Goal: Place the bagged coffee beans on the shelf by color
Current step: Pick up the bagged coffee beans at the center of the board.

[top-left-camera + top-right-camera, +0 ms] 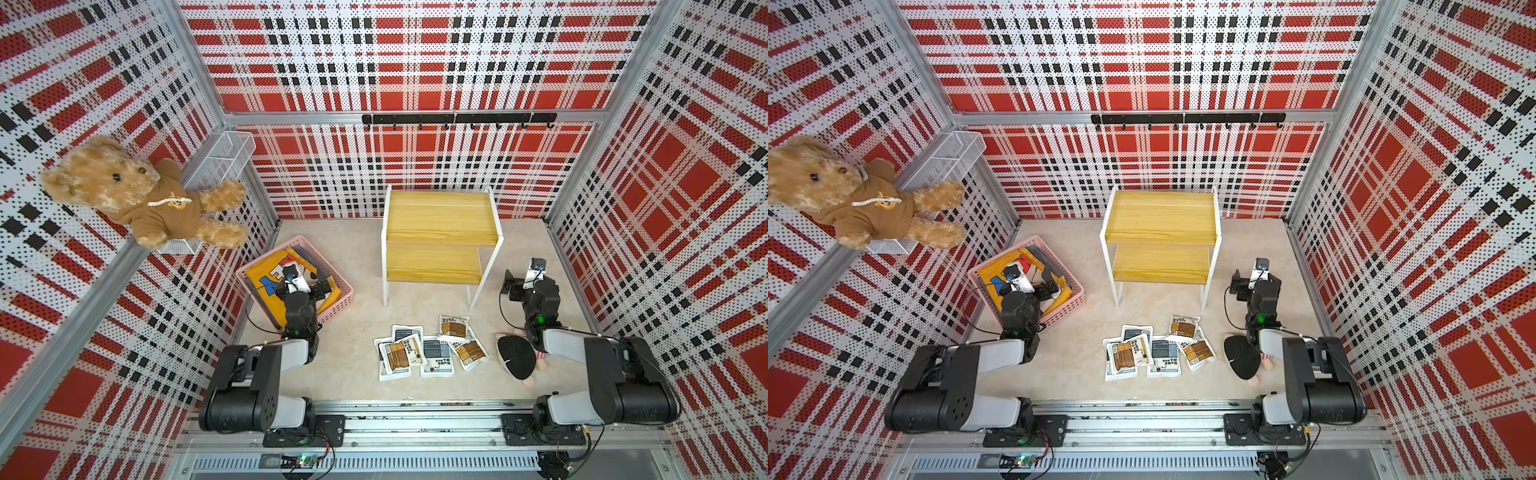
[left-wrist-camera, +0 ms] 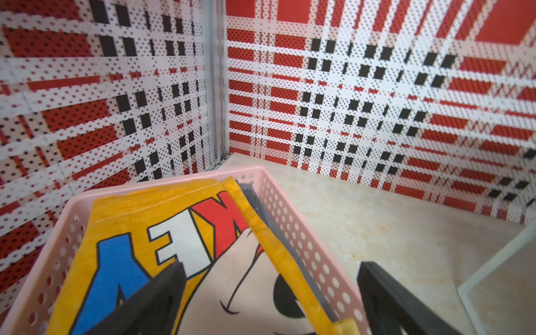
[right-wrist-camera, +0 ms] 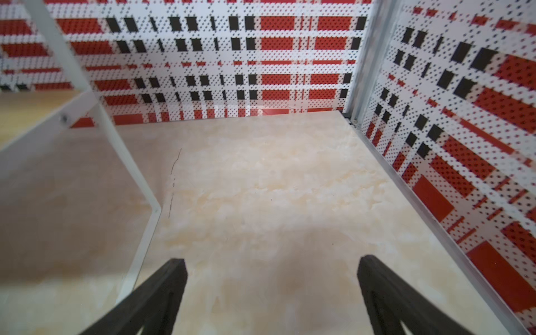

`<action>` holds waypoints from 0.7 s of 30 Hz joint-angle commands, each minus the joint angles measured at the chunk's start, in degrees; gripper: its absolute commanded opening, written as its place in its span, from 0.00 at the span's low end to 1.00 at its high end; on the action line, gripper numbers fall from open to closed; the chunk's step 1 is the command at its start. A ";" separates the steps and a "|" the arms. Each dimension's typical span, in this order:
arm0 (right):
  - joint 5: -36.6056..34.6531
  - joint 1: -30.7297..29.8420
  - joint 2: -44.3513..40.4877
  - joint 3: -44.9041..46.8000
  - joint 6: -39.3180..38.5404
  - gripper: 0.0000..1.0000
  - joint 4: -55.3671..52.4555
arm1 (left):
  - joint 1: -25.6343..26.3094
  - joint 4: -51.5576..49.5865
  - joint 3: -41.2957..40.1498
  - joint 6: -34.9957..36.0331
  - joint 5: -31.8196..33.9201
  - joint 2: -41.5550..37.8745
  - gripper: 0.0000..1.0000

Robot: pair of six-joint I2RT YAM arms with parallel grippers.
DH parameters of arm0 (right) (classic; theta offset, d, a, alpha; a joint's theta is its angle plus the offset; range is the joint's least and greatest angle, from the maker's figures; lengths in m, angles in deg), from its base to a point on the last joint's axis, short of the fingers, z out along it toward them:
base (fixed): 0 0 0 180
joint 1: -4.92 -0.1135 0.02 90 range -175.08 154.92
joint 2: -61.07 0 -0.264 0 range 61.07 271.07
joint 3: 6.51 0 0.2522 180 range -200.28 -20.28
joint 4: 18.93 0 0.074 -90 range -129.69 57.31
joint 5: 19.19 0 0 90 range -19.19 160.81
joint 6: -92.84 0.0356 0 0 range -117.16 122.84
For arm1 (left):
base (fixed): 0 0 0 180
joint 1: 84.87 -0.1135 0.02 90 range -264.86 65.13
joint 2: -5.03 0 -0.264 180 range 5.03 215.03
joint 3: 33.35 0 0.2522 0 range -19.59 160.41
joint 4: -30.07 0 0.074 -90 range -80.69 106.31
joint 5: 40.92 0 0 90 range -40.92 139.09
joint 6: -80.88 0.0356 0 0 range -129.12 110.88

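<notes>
Now | left pincer [image 2: 269, 266]: wide open, holds nothing, over the pink basket [image 2: 290, 223] rim | right pincer [image 3: 272, 261]: wide open, empty, just beside the shelf [image 1: 440, 216] | risk: bags overlap, so one grab may lift two colors | coffee bags [image 1: 428, 351]: piled on the desk, nearer the arm bases than both pincers, well apart

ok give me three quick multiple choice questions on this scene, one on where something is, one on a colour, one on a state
1. The coffee bags lie: A on the table in front of the shelf; B on its top board; C hung on the wall.
2. The basket below the left gripper is: A green; B pink; C blue.
3. The right gripper is: A shut on a bag; B shut on cloth; C open and empty.

1 A: the bags are heaped on the table and both boards are bare.
2 B: its lattice wall is pink.
3 C: its jaws stand wide apart over bare table.
</notes>
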 commanded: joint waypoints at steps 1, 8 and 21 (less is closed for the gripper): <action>-4.25 1.20 -7.72 -10.82 9.09 1.00 -28.35 | -0.68 -26.37 7.25 -13.15 2.88 -7.85 0.99; 15.94 1.93 -21.81 -17.70 18.43 1.00 -55.01 | 2.31 -52.98 14.39 -27.17 -7.31 -20.67 0.87; 34.33 -12.75 -37.71 -11.68 30.45 1.00 -77.37 | 20.94 -66.92 -0.07 -42.19 -26.76 -47.27 0.97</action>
